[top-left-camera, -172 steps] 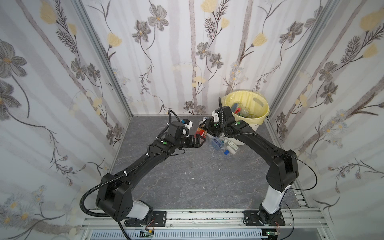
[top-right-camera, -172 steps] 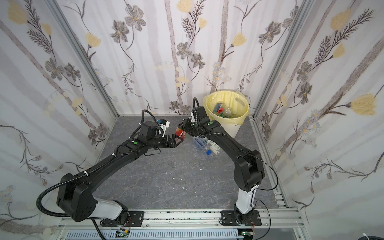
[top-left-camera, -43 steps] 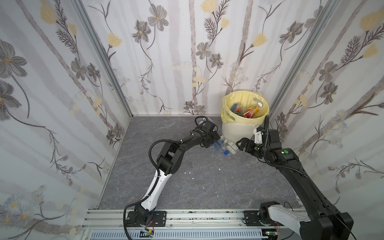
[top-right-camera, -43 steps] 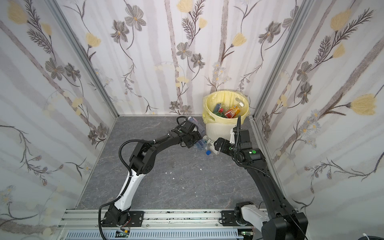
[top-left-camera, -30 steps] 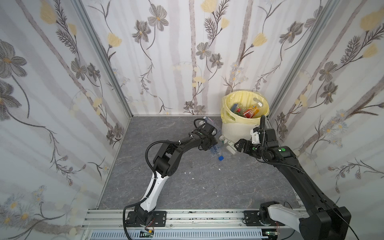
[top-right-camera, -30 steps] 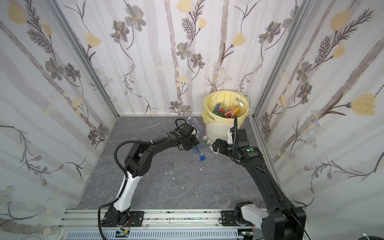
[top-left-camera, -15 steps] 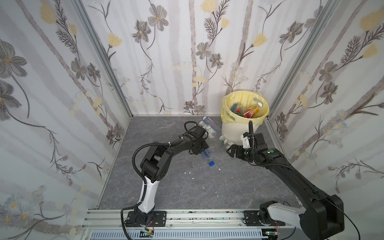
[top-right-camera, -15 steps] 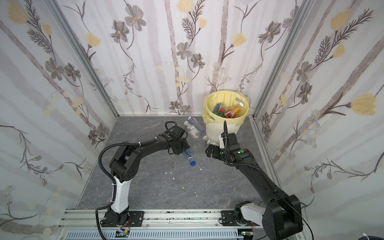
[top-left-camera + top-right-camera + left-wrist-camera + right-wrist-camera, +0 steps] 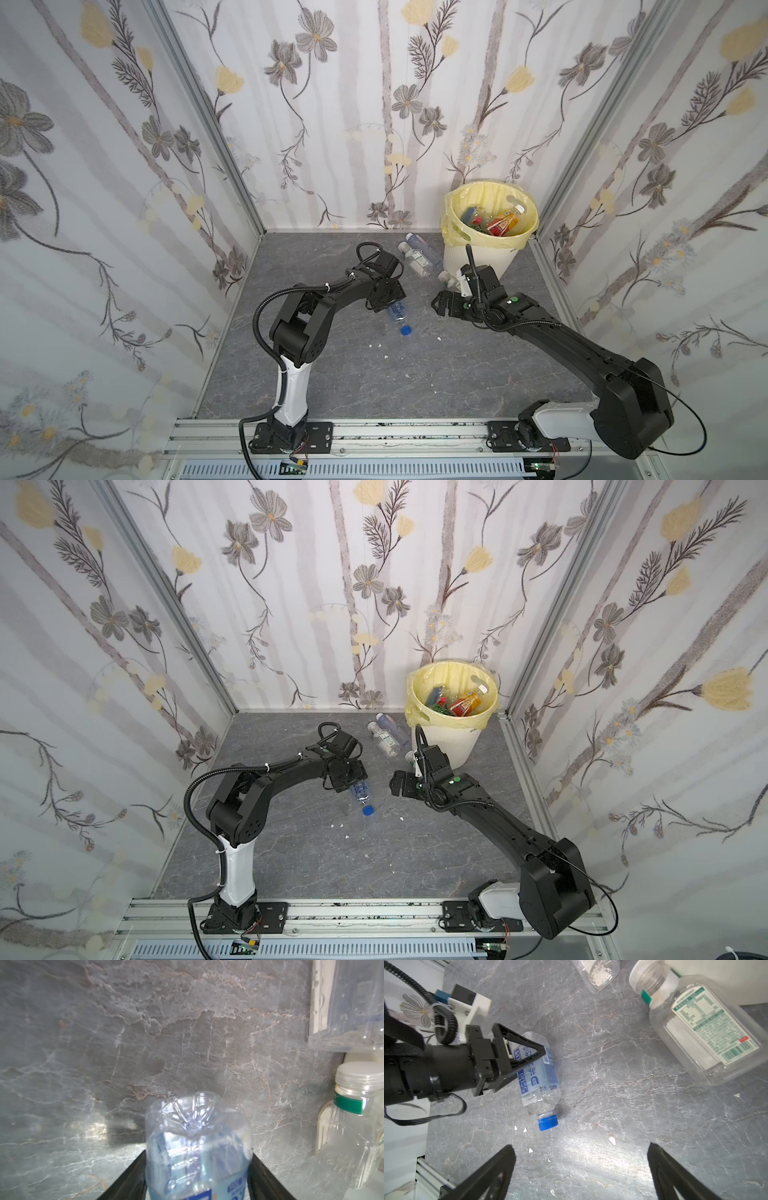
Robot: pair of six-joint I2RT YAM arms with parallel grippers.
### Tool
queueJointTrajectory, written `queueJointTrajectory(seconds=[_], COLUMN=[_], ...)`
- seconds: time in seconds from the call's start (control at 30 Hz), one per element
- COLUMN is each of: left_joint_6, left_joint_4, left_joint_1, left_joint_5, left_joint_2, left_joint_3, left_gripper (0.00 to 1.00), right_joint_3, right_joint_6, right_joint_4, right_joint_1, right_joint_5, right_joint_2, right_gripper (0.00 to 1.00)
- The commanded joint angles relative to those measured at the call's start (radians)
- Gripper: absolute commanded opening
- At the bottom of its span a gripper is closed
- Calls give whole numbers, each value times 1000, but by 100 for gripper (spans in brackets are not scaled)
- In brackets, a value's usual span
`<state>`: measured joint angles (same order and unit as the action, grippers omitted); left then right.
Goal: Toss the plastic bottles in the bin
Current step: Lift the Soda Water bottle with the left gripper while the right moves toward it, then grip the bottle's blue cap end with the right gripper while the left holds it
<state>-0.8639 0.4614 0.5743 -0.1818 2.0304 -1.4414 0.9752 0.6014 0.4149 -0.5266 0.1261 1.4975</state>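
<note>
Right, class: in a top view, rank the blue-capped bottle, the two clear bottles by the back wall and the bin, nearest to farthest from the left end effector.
1. blue-capped bottle, at the left end effector.
2. two clear bottles, farther back.
3. bin, back right corner.

Blue-labelled bottle: its cap end is running off the edge of the left wrist picture.
Left hand: it is straddling that bottle; whether it is squeezing is not showing.
White-capped bottle: the right arm is covering most of it.
Binned bottles: lying heaped in the bin, too small to count.
</note>
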Motion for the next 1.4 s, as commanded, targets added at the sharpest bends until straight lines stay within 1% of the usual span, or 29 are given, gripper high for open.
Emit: queueJointTrajectory(seconds=[0.0, 0.07, 0.13, 0.2, 0.27, 0.4, 0.53, 0.7, 0.97, 1.2, 1.37], left_joint_6=[36, 56, 62, 67, 69, 80, 73, 29, -69, -130, -159], left_joint_4=[23, 27, 29, 29, 29, 29, 28, 25, 17, 12, 11], left_joint_1=[1, -2, -7, -8, -10, -10, -11, -10, -10, -8, -2], left_joint_5=[13, 10, 3, -5, -16, -26, -43, -88, -178, -244, -282], left_joint_2=[16, 23, 24, 29, 30, 12, -24, -90, -142, -153, -168], left_joint_3=[-22, -36, -36, -29, -21, -8, 19, 14, -71, -146, -166], left_gripper=[74, 74, 71, 63, 53, 48, 44, 43, 42, 42, 42], right_joint_3=[15, 11, 12, 13, 0, -25, -36, -35, 23, 63, 65], right_joint_6=[14, 29, 31, 28, 27, 38, 40, 42, 64, 82, 99], right_joint_4=[-8, -22, -21, -13, -21, -45, -60, -107, -146, -163, -185], right_joint_1=[-13, -20, -33, -48, -55, -56, -57, -56, -56, -54, -49], right_joint_5=[-39, -28, -26, -35, -40, -37, -8, 65, 162, 180, 187], right_joint_2=[12, 17, 23, 15, -3, -20, -20, -20, -6, 13, 19], right_gripper=[100, 100, 100, 100, 100, 100, 100, 100, 100, 100, 100])
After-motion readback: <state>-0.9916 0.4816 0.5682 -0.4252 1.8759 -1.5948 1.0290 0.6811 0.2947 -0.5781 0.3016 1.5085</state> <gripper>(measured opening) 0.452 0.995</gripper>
